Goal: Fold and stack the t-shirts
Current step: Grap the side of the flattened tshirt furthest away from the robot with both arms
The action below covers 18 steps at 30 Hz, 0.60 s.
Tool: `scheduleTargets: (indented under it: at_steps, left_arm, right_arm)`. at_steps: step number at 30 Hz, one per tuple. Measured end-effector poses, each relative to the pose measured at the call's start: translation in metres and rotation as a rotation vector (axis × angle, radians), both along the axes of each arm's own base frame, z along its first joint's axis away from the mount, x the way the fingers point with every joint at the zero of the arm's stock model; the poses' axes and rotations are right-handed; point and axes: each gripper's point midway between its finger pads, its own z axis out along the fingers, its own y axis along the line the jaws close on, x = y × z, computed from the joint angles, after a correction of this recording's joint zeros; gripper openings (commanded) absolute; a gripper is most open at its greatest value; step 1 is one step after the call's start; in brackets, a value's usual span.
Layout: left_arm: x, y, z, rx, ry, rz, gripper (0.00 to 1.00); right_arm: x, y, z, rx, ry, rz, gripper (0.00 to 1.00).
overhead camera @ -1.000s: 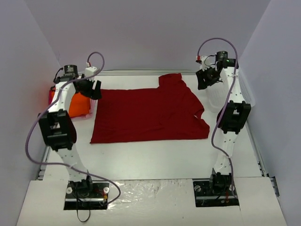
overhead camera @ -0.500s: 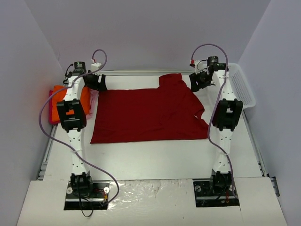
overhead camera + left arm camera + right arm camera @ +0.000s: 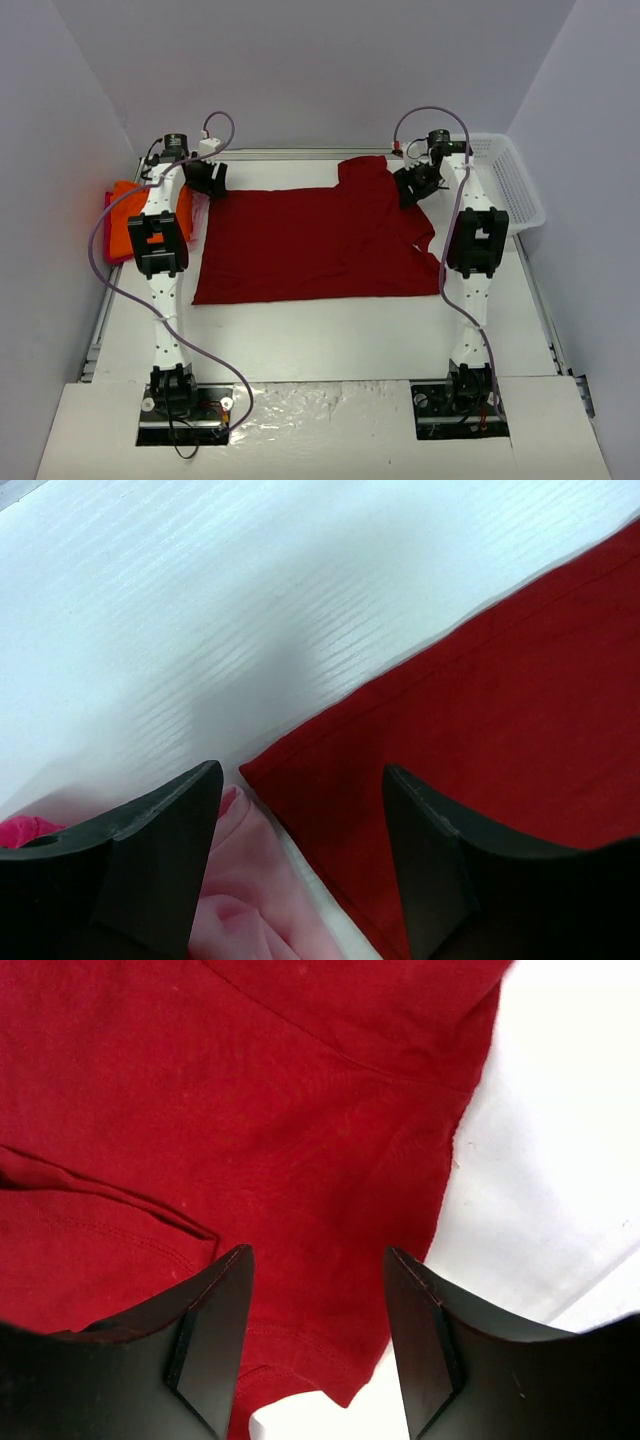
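Hovering outstretched | 2 end effectors (image 3: pixel 300 772) (image 3: pixel 316 1253) agape, seemingly above red t-shirt (image 3: pixel 310 240)

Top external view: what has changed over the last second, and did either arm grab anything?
The left arm swung rightward, putting the left end effector over the far-left corner of the dark red t-shirt. The right end effector moved leftward over its right edge. Both are open, gripping nothing. That shirt and the orange t-shirt stayed put.

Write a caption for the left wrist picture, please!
Open left tool hovers over a corner of the dark red t-shirt, pink cloth beside it.
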Motion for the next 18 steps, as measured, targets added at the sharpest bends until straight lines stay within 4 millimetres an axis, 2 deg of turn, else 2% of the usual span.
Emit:
scheduleTargets:
  at_steps: [12, 18]
  left_arm:
    - [-0.008, 0.000, -0.005, 0.026, 0.021, -0.037, 0.57]
    - [-0.011, -0.003, -0.008, 0.041, 0.033, -0.055, 0.47]
  right_arm:
    - [-0.006, 0.017, -0.009, -0.061, 0.014, 0.040, 0.50]
    - [-0.007, 0.015, -0.011, -0.080, 0.014, 0.043, 0.50]
